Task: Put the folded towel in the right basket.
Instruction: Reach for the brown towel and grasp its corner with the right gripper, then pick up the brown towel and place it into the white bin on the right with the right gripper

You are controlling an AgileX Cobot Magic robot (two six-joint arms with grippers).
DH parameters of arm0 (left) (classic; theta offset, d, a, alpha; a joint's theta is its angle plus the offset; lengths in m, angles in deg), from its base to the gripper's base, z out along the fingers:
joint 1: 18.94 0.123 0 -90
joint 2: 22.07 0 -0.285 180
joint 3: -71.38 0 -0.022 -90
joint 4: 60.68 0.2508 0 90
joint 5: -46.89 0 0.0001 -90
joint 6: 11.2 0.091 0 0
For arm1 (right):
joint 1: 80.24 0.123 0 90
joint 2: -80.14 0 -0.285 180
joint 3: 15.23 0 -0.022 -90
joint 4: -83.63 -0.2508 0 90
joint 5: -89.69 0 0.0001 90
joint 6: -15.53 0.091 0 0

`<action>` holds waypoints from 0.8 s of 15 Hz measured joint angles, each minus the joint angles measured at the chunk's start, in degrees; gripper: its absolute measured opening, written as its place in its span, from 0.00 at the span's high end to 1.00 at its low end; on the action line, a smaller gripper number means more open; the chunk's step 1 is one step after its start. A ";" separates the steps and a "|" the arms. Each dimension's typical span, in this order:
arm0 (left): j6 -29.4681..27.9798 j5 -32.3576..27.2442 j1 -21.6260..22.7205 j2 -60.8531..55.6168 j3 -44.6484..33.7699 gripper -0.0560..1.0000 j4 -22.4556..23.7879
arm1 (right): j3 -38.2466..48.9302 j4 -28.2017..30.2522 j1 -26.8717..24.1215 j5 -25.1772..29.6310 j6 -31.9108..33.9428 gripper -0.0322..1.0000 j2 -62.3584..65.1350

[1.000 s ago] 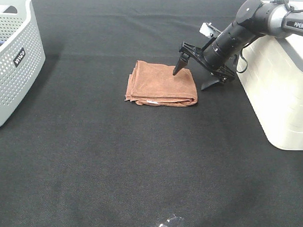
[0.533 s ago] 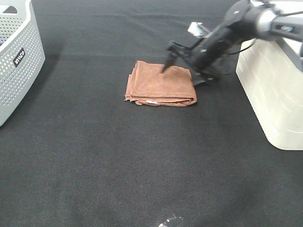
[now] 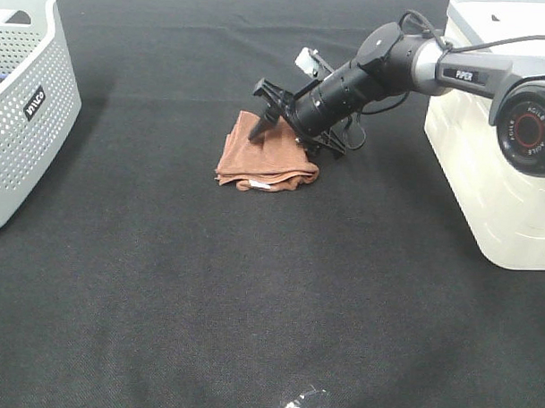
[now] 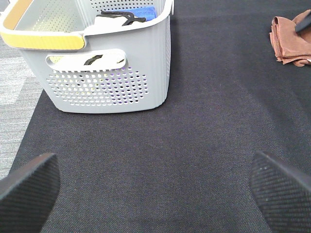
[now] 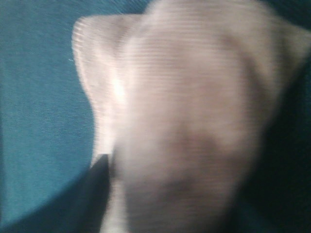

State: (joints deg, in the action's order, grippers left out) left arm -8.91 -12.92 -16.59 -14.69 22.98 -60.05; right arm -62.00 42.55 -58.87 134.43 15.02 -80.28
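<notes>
The folded towel (image 3: 256, 164) is held bunched between the right end effector's (image 3: 294, 138) closed fingers.

We find the counter (image 3: 251, 302) open across its middle and near-left corner. A grey basket (image 3: 29, 115) blocks the far-left corner; the white basket (image 3: 497, 176) walls the right edge. The right arm (image 3: 385, 65) reaches from that edge to the towel (image 3: 265, 159), barring passage there.
</notes>
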 joint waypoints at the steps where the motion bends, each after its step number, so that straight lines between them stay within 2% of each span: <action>1: 0.00 0.00 0.00 0.00 0.00 0.01 0.00 | 0.06 -0.06 0.00 0.00 0.00 0.58 -0.23; 2: 0.00 0.00 0.00 0.00 0.00 0.01 0.00 | 0.17 0.00 0.00 0.29 0.00 0.71 -0.23; 3: 0.00 0.00 0.00 0.00 0.00 0.01 0.00 | 0.11 0.17 0.00 1.60 0.00 0.77 -0.23; 9: 0.00 0.00 0.00 0.00 0.00 0.01 0.00 | -10.31 9.34 0.23 23.38 1.49 0.77 0.80; 12: 0.00 0.00 0.00 0.00 0.00 0.01 0.00 | -14.50 11.46 0.23 24.35 3.55 0.77 7.68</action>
State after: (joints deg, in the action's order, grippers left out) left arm -8.91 -12.92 -16.59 -14.69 22.98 -60.05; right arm -76.49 54.01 -58.64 158.78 18.57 -72.61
